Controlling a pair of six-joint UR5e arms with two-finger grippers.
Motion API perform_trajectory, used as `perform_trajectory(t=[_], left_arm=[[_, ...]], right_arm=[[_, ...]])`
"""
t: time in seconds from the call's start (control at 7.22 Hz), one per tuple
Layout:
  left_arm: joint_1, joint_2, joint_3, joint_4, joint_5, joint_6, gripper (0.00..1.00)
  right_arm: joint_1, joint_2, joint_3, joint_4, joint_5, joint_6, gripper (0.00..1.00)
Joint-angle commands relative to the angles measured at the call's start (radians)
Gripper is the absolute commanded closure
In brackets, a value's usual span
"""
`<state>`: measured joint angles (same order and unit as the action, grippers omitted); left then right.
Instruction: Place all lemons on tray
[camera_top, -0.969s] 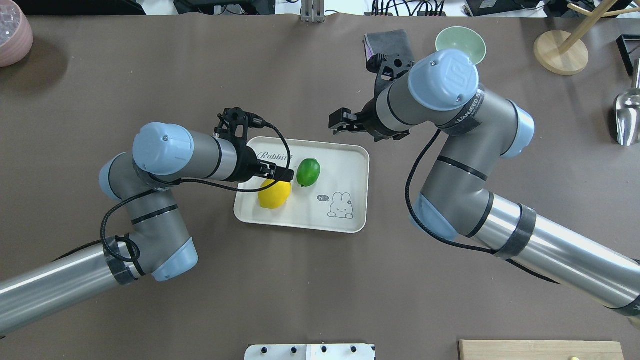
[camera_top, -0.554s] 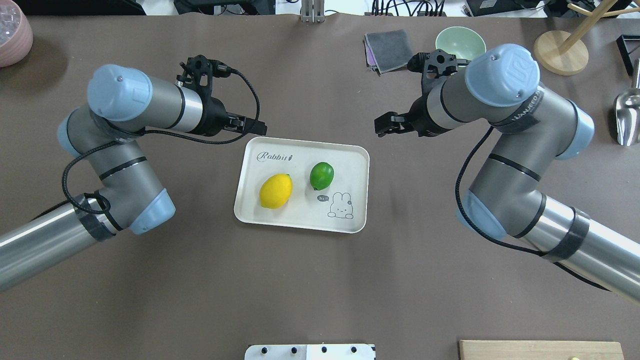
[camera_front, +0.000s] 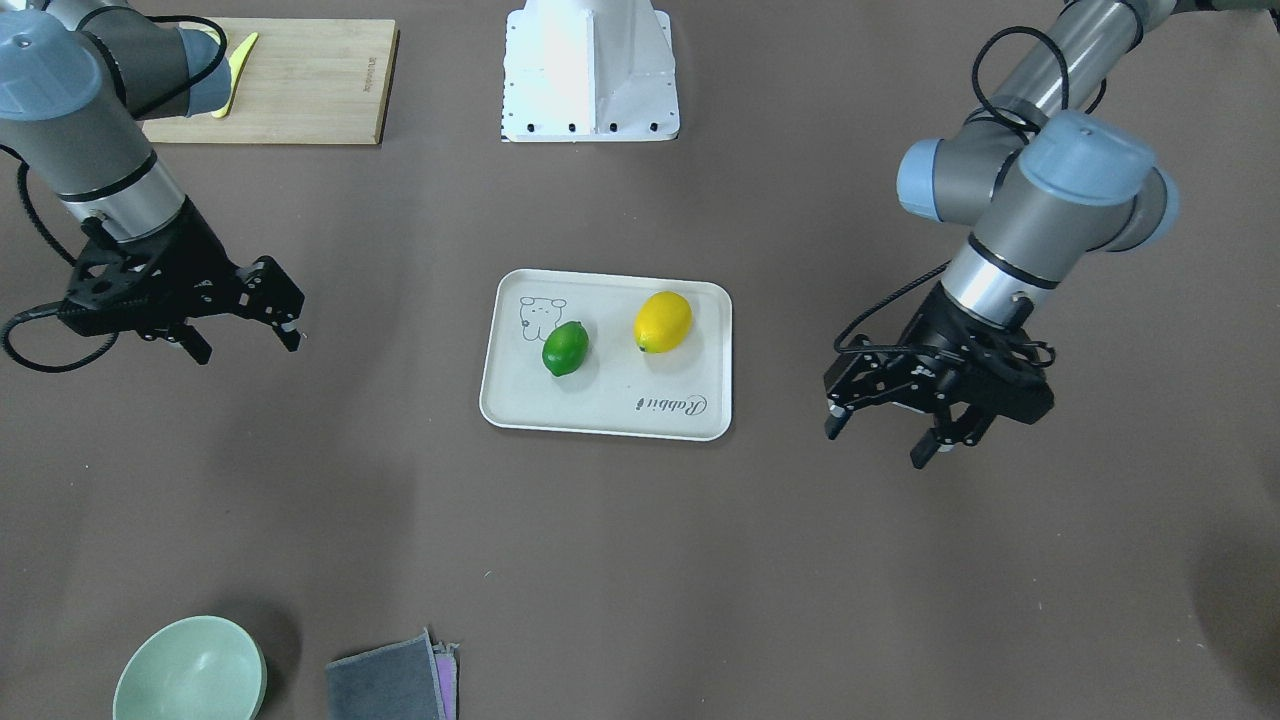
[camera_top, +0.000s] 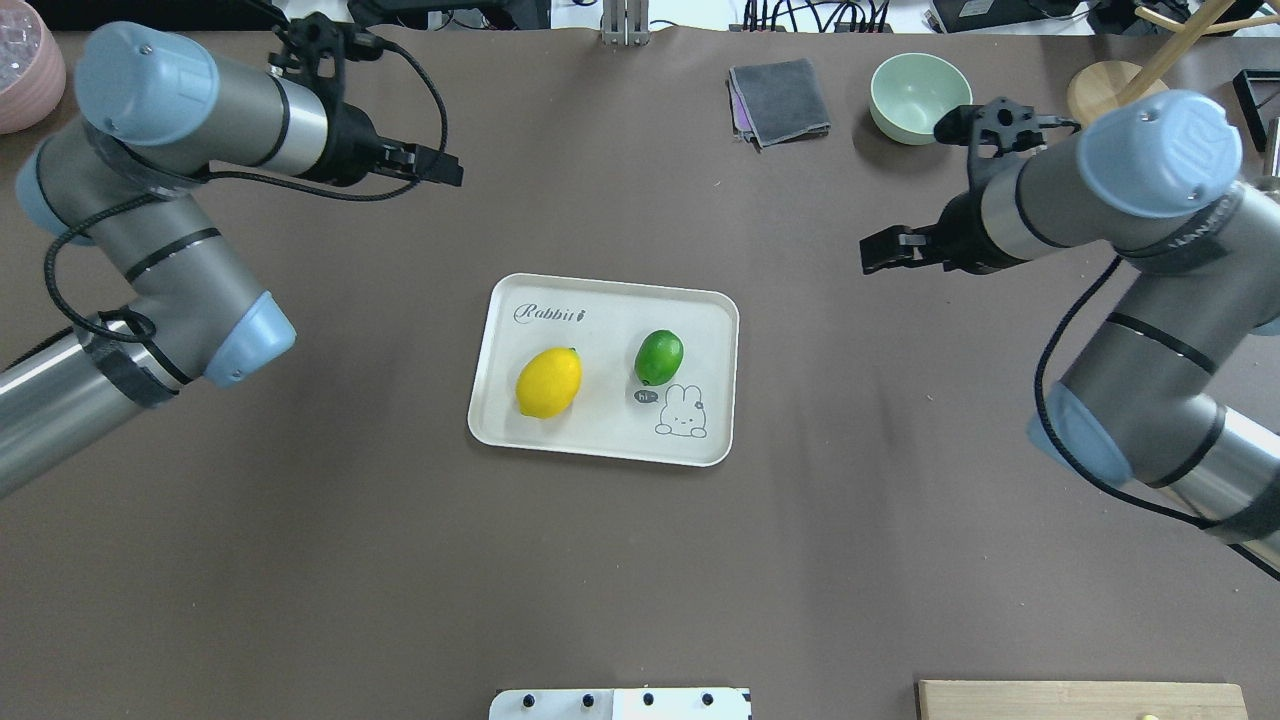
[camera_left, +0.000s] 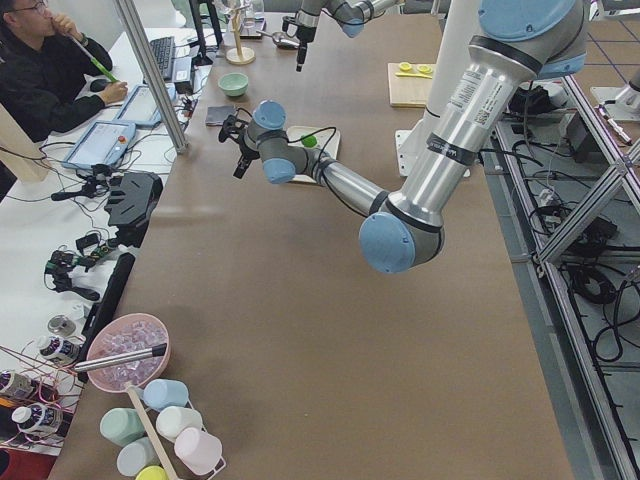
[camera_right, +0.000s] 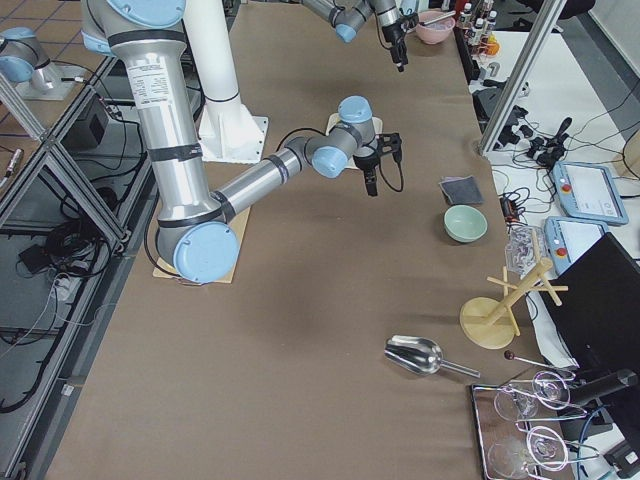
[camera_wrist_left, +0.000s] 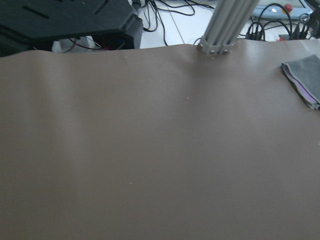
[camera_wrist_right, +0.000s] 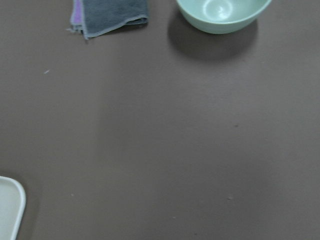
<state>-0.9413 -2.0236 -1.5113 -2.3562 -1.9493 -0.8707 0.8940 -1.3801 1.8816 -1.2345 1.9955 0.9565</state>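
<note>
Brown bench (camera_top: 640, 560) under everything. Left arm bent at the elbow, wrist tipped down, left pincer (camera_front: 878, 442) hanging over the bench with fingers spread, gripping nothing. Right arm folded likewise, right pincer (camera_front: 247, 348) also spread and bare.

Between the two pincers, well apart from each: cream tray (camera_top: 610, 425), rounded corners, raised rim. "Rabbit" in script at the corner nearer the left pincer; a bunny sketch with a "hi~" bubble on the right pincer's side. Broad strip of bench from each short rim out to its pincer.

Ahead of the right pincer, near the far edge: mint bowl (camera_top: 919, 96) and folded grey cloth (camera_top: 780, 101), near each other but apart.

On the tray, inside the rim and not touching each other: yellow lemon (camera_top: 548, 381) toward the left pincer, green lemon (camera_top: 659, 357) toward the right pincer, just beside the bubble.
</note>
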Motion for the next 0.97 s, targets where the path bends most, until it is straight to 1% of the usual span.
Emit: perform_trajectory(t=[0.0,0.14,0.28,0.42,0.55,0.69,0.83], left_arm=[[-0.028,0.098,0.034,-0.139,0.077,0.036,0.02],[-0.027,0.102,0.063,-0.138,0.136,0.035,0.02],[-0.039,0.111,0.089,-0.123,0.130,0.033,0.02],[-0.060,0.121,0.105,-0.095,0.112,0.035,0.02],[-0.141,0.123,0.100,-0.010,-0.037,0.062,0.02],[-0.234,0.134,0.096,0.067,-0.207,0.176,0.02],[-0.311,0.178,0.095,0.090,-0.273,0.319,0.02]], right_arm=[[0.081,-0.078,-0.013,-0.011,0.029,-0.128,0.00],[0.129,-0.136,-0.021,-0.017,0.034,-0.275,0.00],[0.188,-0.175,-0.033,-0.046,0.055,-0.427,0.00],[0.268,-0.221,-0.032,-0.081,0.118,-0.561,0.00],[0.355,-0.271,-0.032,-0.106,0.219,-0.656,0.00],[0.421,-0.333,-0.030,-0.102,0.273,-0.733,0.00],[0.468,-0.380,-0.030,-0.096,0.298,-0.784,0.00]])
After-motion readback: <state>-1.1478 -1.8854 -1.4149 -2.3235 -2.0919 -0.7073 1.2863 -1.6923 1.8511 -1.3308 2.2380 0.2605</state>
